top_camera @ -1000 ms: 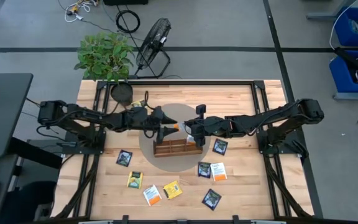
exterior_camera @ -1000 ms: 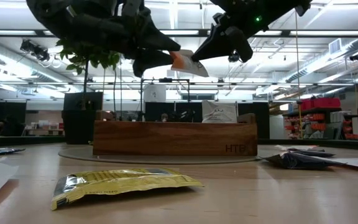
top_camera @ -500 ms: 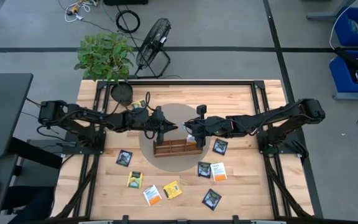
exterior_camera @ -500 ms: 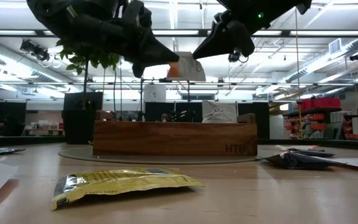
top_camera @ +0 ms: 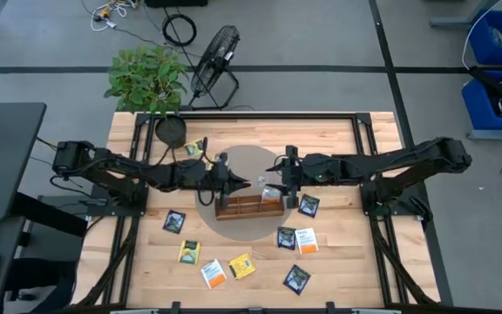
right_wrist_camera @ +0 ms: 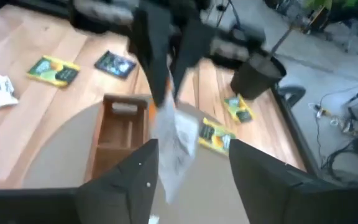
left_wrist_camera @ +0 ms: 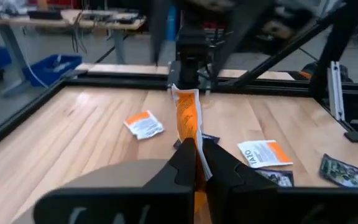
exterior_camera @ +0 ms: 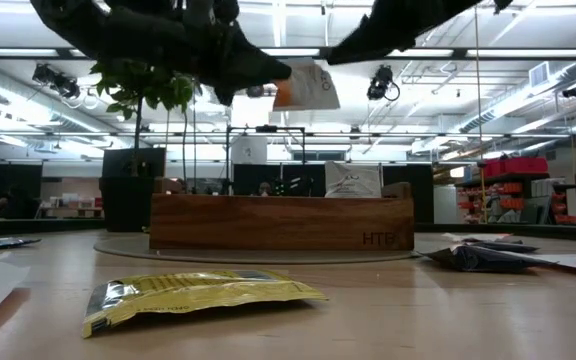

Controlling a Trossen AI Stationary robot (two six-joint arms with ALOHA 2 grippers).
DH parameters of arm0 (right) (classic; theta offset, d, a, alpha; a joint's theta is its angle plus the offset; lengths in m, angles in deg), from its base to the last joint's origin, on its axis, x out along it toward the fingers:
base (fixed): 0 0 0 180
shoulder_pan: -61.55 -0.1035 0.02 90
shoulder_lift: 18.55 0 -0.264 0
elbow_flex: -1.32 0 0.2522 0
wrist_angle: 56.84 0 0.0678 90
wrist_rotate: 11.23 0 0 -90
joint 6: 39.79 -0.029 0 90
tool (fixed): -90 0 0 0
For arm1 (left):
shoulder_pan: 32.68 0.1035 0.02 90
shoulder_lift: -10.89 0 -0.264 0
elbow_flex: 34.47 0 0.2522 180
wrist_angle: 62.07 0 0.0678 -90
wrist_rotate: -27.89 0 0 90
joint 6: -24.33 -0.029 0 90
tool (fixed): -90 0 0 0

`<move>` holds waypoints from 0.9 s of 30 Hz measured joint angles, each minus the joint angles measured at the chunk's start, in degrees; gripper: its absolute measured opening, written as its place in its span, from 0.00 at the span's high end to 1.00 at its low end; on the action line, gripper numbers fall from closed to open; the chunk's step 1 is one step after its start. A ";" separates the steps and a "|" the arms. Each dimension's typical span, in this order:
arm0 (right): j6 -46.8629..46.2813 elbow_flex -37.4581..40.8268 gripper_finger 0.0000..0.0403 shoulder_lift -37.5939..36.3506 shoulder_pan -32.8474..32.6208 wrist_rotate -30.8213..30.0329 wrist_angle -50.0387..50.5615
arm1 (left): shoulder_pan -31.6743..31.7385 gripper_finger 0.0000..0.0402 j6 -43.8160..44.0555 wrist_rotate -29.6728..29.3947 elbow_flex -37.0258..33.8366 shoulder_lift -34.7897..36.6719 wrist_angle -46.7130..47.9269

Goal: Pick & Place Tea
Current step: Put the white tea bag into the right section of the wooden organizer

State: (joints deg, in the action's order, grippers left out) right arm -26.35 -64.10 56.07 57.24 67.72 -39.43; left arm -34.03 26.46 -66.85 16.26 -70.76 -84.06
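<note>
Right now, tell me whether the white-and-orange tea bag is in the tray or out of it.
Out. The tea bag hangs in the air above the wooden tray, pinched in the left gripper.

Left arm reaches from the table's left side toward the centre. Left gripper (top_camera: 244, 183) is raised above the table, fingers (left_wrist_camera: 187, 163) pinched together on a white-and-orange sachet (left_wrist_camera: 187, 118). Right arm extends from the right side; right gripper (top_camera: 279, 176) faces the left one, fingers (right_wrist_camera: 142, 168) spread apart, holding nothing.
</note>
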 joint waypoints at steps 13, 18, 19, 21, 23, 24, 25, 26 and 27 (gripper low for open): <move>-4.95 3.51 0.49 -1.26 1.08 7.63 -7.71 | -3.01 0.97 -5.39 -5.11 -0.04 2.14 -2.76; -4.42 3.51 0.49 -0.44 2.15 7.67 -8.56 | -3.29 0.97 -5.86 -3.90 0.00 2.16 -3.28; -4.34 3.51 0.49 -0.44 2.45 7.67 -8.83 | -3.45 0.97 -5.98 -3.80 0.00 2.17 -3.37; -4.11 3.51 0.49 -0.44 2.96 8.25 -10.12 | -3.51 0.96 -6.27 -3.80 0.00 2.17 -3.33; -4.18 3.51 0.51 -0.46 3.49 10.12 -11.62 | -3.53 0.96 -6.25 -3.71 0.00 2.19 -3.29; -4.18 3.51 0.52 -0.46 3.68 10.66 -11.56 | -3.53 0.96 -6.26 -3.73 0.00 2.19 -3.32; -4.20 3.51 0.54 -0.44 3.81 10.77 -11.19 | -3.53 0.97 -6.27 -3.73 0.00 2.18 -3.32; -4.40 3.51 0.56 -0.44 3.92 10.73 -10.78 | -3.53 0.97 -6.27 -3.74 0.00 2.17 -3.32; -4.46 3.51 0.59 -0.44 3.93 10.77 -10.50 | -3.53 0.97 -6.28 -3.74 0.00 2.17 -3.42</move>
State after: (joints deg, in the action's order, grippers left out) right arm -30.81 -60.58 55.63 61.17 78.49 -49.93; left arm -37.56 20.18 -70.59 16.26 -68.58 -87.48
